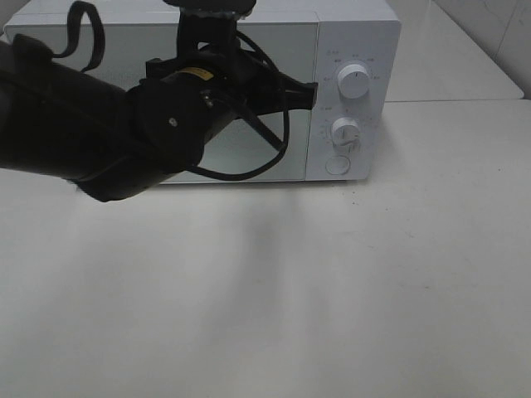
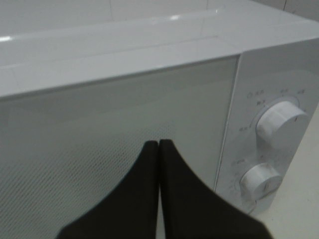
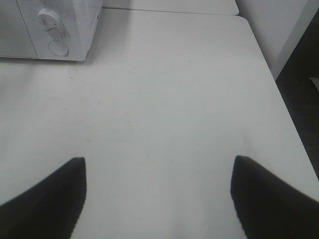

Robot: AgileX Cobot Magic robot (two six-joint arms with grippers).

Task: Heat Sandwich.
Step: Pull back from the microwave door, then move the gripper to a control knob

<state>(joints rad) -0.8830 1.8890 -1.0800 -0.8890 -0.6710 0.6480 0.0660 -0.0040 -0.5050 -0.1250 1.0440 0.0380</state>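
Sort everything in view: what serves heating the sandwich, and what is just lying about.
For the job: microwave, door closed; upper knob; lower knob; round button; left claw, shut, at the door.
Just there: table; right claw, open above it. No sandwich shows.

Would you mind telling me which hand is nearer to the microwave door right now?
Left. The left hand, shut, sits right in front of the microwave door, near its dial-side edge. The right hand, open, hangs over the table, well away from the door.
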